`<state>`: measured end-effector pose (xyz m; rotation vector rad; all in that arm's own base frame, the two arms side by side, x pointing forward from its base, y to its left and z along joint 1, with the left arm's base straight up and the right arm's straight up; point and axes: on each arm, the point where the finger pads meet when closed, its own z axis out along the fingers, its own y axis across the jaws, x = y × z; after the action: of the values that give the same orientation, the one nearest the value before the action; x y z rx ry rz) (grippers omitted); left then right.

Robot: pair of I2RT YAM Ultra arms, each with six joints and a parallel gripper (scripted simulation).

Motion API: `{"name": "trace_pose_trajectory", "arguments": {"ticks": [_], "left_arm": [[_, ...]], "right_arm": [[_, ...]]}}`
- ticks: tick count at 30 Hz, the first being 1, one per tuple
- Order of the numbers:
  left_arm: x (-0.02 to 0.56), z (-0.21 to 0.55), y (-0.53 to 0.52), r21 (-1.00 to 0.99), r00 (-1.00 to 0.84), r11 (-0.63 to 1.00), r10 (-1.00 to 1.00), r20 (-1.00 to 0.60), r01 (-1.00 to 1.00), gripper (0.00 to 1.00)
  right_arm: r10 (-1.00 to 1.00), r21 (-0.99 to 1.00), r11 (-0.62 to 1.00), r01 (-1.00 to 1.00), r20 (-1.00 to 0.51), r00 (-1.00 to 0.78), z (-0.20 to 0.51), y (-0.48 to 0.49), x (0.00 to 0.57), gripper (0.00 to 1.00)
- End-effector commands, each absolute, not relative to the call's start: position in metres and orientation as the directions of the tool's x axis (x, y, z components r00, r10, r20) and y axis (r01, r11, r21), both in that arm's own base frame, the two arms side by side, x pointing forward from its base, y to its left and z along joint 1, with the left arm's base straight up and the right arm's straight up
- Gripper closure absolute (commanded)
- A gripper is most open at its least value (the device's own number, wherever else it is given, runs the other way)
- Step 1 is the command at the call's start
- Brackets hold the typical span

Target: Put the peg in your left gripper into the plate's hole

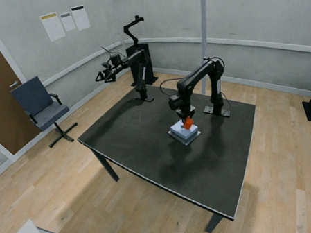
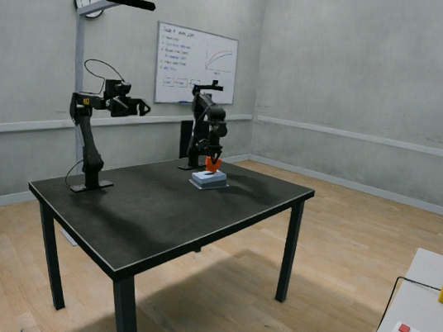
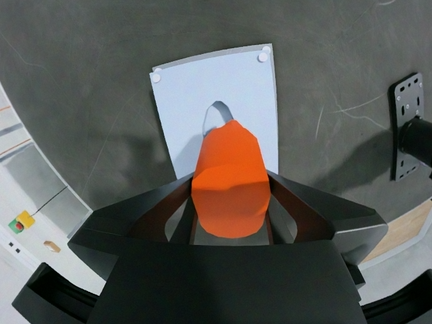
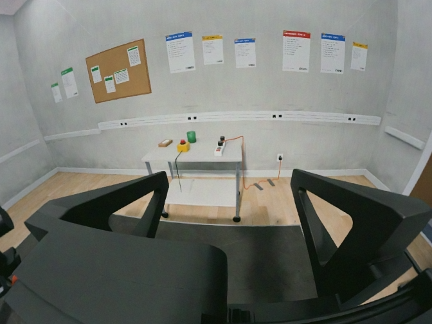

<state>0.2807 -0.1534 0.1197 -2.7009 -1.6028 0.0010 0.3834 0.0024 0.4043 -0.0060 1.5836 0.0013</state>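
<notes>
Evidently, orange peg (image 1: 188, 123) (image 2: 212, 164) (image 3: 231, 177) between left jaws, gripped on both sides, over plate (image 1: 182, 132) (image 2: 209, 177) (image 3: 243, 87).

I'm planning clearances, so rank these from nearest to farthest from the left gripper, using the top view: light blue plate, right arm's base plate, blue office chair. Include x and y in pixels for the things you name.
1. Light blue plate (image 1: 177, 129) (image 3: 240, 83): directly beneath the left gripper (image 1: 186, 115) (image 3: 231, 181).
2. Right arm's base plate (image 1: 149, 99) (image 3: 401, 170): on the table's far edge.
3. Blue office chair (image 1: 33, 95): on the floor, off the table.
</notes>
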Motion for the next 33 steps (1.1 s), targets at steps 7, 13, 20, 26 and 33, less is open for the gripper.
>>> {"name": "trace_pose_trajectory", "arguments": {"ticks": [7, 13, 20, 26, 33], "left_arm": [[0.284, 0.126, -0.156, 0.026, 0.480, -0.479, 0.878, -0.004, 0.877, 1.00], [0.284, 0.126, -0.156, 0.026, 0.480, -0.479, 0.878, -0.004, 0.877, 1.00], [0.284, 0.138, -0.158, 0.058, 0.480, -0.479, 0.877, -0.013, 0.876, 1.00], [0.284, 0.150, -0.158, 0.070, 0.481, -0.479, 0.877, -0.018, 0.875, 0.60], [0.284, 0.165, -0.158, 0.049, 0.481, -0.479, 0.877, -0.018, 0.876, 0.60]], "right_arm": [[-0.006, -0.006, 1.000, -0.001, -1.000, 0.015, 0.415, 0.002, 0.381, 0.00], [-0.006, -0.006, 1.000, -0.001, -1.000, 0.015, 0.415, 0.002, 0.381, 0.00], [-0.006, -0.006, 1.000, -0.001, -1.000, 0.015, 0.415, 0.002, 0.381, 0.00], [-0.027, -0.027, 0.999, -0.023, -1.000, -0.011, 0.408, 0.006, 0.381, 0.00], [-0.083, -0.076, 0.989, -0.128, -0.995, -0.055, 0.395, 0.024, 0.379, 0.00]]}}
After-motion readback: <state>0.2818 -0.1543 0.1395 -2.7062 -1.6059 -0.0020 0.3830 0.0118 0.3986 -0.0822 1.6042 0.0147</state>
